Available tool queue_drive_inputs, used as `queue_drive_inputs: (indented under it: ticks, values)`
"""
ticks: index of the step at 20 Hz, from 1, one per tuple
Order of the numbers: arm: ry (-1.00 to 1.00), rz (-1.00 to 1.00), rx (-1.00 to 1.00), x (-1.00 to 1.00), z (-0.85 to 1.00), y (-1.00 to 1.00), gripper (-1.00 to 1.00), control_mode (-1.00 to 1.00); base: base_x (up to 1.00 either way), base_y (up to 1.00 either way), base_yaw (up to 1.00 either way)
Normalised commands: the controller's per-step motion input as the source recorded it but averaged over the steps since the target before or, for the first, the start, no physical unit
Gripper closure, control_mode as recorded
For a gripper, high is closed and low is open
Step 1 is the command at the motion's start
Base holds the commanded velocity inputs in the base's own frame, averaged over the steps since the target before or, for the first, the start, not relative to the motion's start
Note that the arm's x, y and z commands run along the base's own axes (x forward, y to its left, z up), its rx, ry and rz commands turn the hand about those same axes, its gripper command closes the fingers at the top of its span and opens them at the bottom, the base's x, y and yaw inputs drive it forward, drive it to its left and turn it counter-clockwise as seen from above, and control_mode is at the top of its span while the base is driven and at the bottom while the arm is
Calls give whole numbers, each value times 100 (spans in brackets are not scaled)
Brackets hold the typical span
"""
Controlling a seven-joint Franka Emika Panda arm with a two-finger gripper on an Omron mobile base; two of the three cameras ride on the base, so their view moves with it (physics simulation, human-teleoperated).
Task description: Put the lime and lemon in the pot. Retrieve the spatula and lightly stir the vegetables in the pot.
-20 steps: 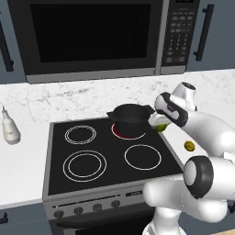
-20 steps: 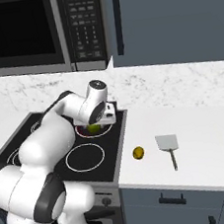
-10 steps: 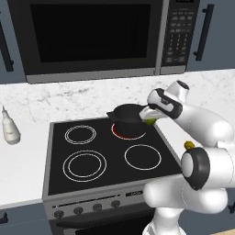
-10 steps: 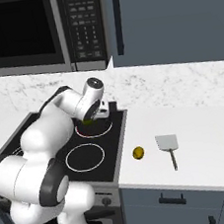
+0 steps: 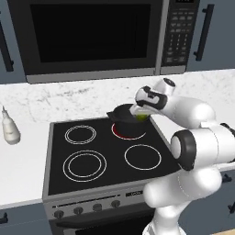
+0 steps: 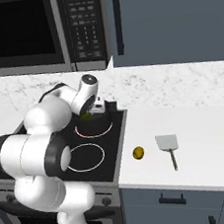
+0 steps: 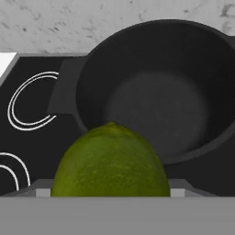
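While the arm reached over the stove, the following conditions applied.

Tool state: the gripper (image 5: pixel 143 114) stood wide and carried the lime (image 7: pixel 110 160) between its jaws; the fruit filled the span.
Lime position: held just above the near rim of the pot (image 7: pixel 160 92), at 6 o'clock of the pot in the hand view; not yet inside.
Pot: sat on the glowing rear burner (image 5: pixel 130 131), at 12 o'clock of the front right ring; its interior was bare.
Lemon: the lemon (image 6: pixel 138 153) lay on the counter (image 6: pixel 207 142), just beside the stove edge, at 9 o'clock of the spatula (image 6: pixel 167 144).
Spatula: lay flat on the counter, untouched, well apart from the pot.
Done: lime picked up and brought to the pot.
Left, as judged: release lime, fetch lemon, fetch spatula, stir.
Writing: microwave keypad (image 6: pixel 87 22) showed markings too small to read; no brand legible.
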Motion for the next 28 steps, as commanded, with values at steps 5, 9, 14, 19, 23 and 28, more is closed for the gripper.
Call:
queue_drive_inputs:
  ticks: [5,9,14,19,23,28]
  values:
    - [5,-8,-1,44,-6,2,100,-100,0,0,0]
    - [1,-5,-4,23,-26,8,100,-100,0,0,0]
    - [0,-3,-5,16,-32,3,100,-100,0,0,0]
    - [5,-2,-1,19,-18,0,100,-100,0,0,0]
    - [6,0,-3,14,-29,0,100,-100,0,0,0]
    - [8,0,0,9,-13,0,100,-100,0,0,0]
